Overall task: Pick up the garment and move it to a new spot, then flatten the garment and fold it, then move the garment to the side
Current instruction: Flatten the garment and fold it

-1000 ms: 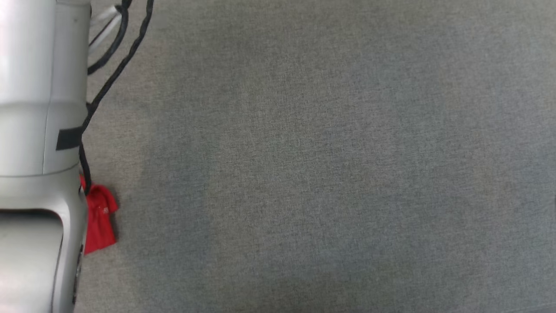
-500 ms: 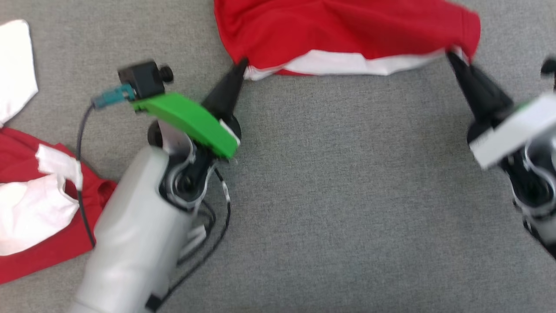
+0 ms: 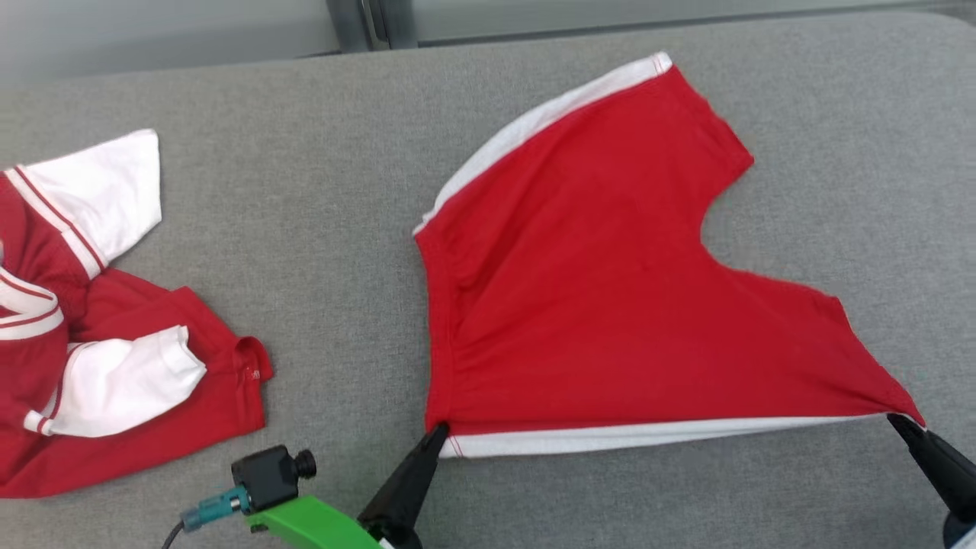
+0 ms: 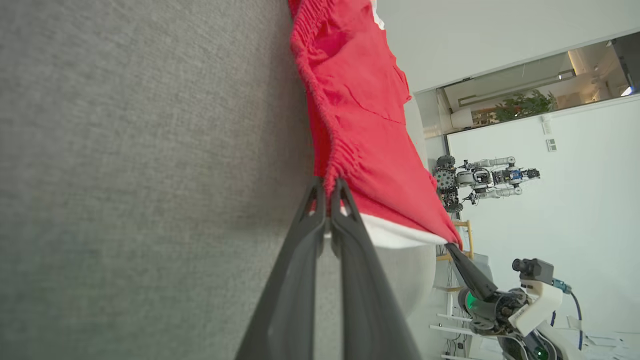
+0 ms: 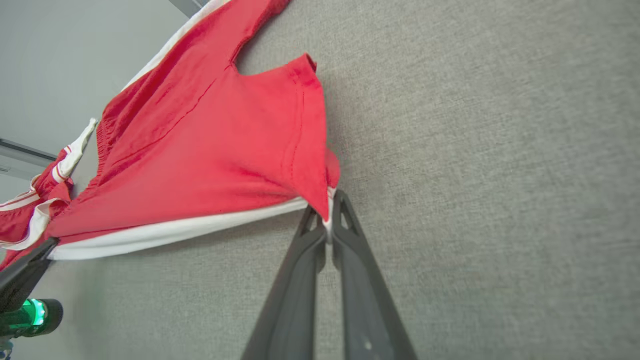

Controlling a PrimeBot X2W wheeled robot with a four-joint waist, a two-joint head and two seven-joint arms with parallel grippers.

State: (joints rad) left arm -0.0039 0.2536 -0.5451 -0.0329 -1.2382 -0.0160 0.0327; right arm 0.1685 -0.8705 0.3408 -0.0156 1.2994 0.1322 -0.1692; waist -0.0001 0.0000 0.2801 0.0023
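Both jaws clamp corners of the red shorts (image 3: 595, 305); hold the white stripe (image 3: 648, 437) between them taut; pull evenly.

A grey woven surface (image 3: 305, 229) spreads wide; a pale wall (image 3: 152, 30) runs along twelve o'clock, with a dark post (image 3: 366, 19) at eleven o'clock.

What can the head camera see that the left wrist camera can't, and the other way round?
Head view adds a second garment crumpled at the left of the grey cushion. Left wrist view adds a white wall and another robot behind. Both show the red shorts with the left gripper and right gripper each shut on a corner.
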